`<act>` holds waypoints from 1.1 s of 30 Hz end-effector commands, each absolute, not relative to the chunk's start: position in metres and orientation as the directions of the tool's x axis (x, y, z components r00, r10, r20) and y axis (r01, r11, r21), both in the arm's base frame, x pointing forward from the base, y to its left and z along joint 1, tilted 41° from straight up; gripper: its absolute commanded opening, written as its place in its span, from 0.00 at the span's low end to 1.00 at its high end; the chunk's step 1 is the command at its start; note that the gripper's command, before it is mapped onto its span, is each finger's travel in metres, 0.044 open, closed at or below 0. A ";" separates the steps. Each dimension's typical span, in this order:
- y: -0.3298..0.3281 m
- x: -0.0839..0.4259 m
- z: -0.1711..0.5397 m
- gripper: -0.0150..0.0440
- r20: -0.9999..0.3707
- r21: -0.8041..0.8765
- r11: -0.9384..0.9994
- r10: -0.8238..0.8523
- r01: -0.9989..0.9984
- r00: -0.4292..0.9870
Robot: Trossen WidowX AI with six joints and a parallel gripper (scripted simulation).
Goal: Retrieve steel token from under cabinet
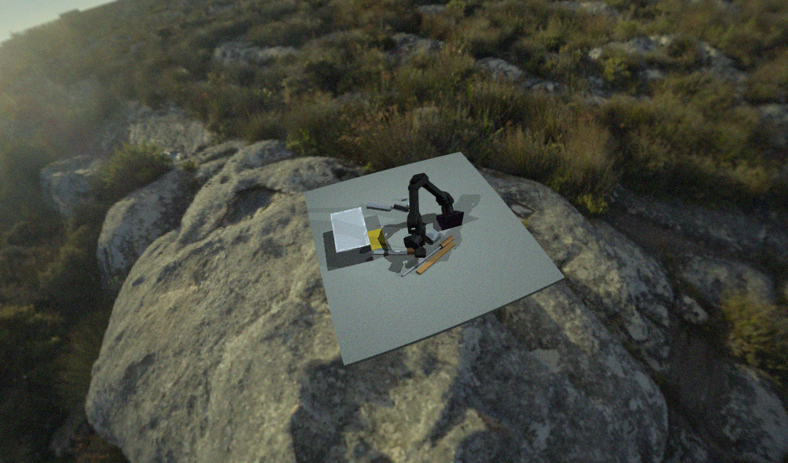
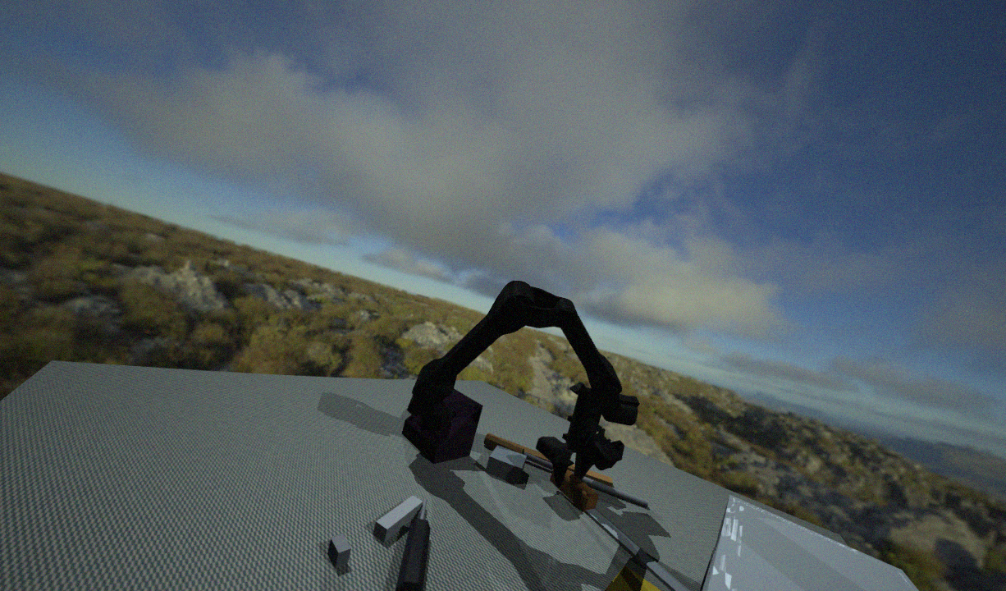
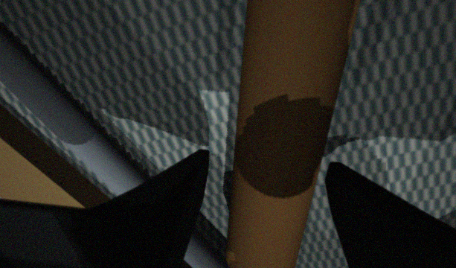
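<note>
The hand [image 2: 571,476] [image 3: 267,165] stands apart around the orange-brown handle [image 2: 578,493] [image 3: 283,149], touching neither side in the wrist view. The cabinet [image 1: 350,229] [image 2: 800,555] sits near the worktop's [image 1: 443,299] [image 2: 198,470] left edge seen from the top, yellow marked area [image 1: 376,238] [image 2: 631,578] beside it. I can't make out the token.

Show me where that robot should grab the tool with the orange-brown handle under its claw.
Probably mid-handle, from straight above, one finger on each long side: the handle is thick, lies lengthwise between the open gripper's fingers, and leaves room beside it.
</note>
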State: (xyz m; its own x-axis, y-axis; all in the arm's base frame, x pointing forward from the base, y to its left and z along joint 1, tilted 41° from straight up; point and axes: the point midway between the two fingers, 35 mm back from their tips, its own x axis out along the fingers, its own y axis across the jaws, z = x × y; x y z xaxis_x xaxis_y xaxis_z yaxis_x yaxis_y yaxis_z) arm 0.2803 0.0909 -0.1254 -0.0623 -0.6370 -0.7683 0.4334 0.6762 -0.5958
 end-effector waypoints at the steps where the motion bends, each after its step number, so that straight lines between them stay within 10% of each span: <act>1: 0.090 0.280 -0.126 0.71 -0.770 -0.594 0.678 -0.634 0.434 -0.064; 17: 0.089 0.275 -0.130 0.71 -0.770 -0.595 0.678 -0.634 0.432 -0.064; 33: 0.091 0.279 -0.128 0.27 -0.772 -0.590 0.679 -0.634 0.437 -0.056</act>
